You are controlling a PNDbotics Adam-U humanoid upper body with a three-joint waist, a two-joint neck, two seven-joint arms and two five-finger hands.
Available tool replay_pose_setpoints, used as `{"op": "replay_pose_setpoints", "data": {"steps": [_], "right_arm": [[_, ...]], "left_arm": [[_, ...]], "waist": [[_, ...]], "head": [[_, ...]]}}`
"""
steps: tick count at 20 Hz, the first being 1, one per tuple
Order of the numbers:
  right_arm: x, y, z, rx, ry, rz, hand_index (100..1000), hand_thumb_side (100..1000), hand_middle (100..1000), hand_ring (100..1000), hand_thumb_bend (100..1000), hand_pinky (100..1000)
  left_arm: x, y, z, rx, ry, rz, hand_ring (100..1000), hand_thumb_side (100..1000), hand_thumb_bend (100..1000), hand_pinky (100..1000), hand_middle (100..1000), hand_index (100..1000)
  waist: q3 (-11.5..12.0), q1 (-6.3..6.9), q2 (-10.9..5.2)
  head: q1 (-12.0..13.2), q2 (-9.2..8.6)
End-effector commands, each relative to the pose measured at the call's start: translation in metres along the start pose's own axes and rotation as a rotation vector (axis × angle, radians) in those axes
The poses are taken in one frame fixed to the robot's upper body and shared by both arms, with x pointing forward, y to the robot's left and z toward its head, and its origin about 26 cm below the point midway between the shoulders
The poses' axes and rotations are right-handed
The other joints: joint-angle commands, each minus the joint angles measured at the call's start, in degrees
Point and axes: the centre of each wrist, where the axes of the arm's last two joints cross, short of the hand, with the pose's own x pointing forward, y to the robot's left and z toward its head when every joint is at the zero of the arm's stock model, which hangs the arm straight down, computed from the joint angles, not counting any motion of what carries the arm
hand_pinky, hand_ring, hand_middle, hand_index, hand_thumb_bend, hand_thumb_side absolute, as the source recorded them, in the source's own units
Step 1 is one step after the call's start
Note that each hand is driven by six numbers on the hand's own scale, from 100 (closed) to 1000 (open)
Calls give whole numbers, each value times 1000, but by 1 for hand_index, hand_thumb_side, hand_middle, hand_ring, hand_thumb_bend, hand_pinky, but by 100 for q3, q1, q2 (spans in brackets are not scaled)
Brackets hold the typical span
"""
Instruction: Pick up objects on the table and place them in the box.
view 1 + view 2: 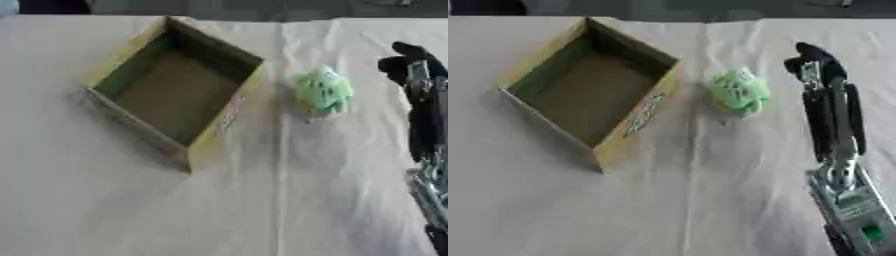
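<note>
A light green and white crumpled object lies on the cloth just right of the box. The open cardboard box sits turned like a diamond at the upper left, with yellowish walls and a bare brown floor; nothing shows inside it. My right hand reaches in from the lower right on a black and silver arm and hovers a little to the right of the green object, apart from it. Nothing is held in it. My left hand is out of sight.
A beige cloth with a lengthwise crease covers the table. The table's far edge runs along the top of the views, with dark shapes behind it.
</note>
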Motion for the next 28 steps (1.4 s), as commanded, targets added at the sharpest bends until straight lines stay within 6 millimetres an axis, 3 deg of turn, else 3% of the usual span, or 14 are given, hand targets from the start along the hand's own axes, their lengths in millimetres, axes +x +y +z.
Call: {"op": "replay_pose_setpoints", "data": {"steps": [1,7,14,15,16,19,23,28], "right_arm": [[9,-10,-8,-19,-57,79,870,962,679,782,100,865],[19,-29,-25,24,-151,426,911,1000,759,827,100,869],[34,-45,-42,245,-213,817,942,1000,824,865,198,887],[36,-46,-44,272,-220,855,939,1000,822,863,252,885],[38,-48,-46,288,-226,884,939,1000,822,863,252,885],[44,-51,-51,306,-243,951,934,985,827,867,465,889],[50,-53,-56,382,-263,1024,953,916,849,884,612,907],[60,-56,-63,520,-273,1057,981,873,865,903,708,918]], "left_arm": [[5,2,-3,-1,-24,0,565,714,100,308,679,784],[5,2,-3,-7,-24,-4,565,714,100,308,678,784],[5,2,-3,-16,-24,-7,565,713,100,308,678,784],[5,2,-3,-18,-24,-7,565,712,100,308,678,784],[5,2,-3,-19,-24,-7,565,712,100,308,678,784],[5,2,-3,-19,-23,-8,565,712,100,307,678,784],[5,2,-2,-22,-21,-10,565,712,100,307,678,784],[5,2,-2,-28,-19,-11,565,712,100,307,678,784]], "waist": [[14,3,-127],[14,-13,-145],[21,-23,-163],[23,-24,-164],[23,-23,-165],[29,-25,-166],[40,-31,-167],[37,-41,-171]], "head": [[15,-28],[14,-12],[-2,-22],[-4,-24],[-5,-25],[-12,-36],[-17,-25],[-30,-18]]}}
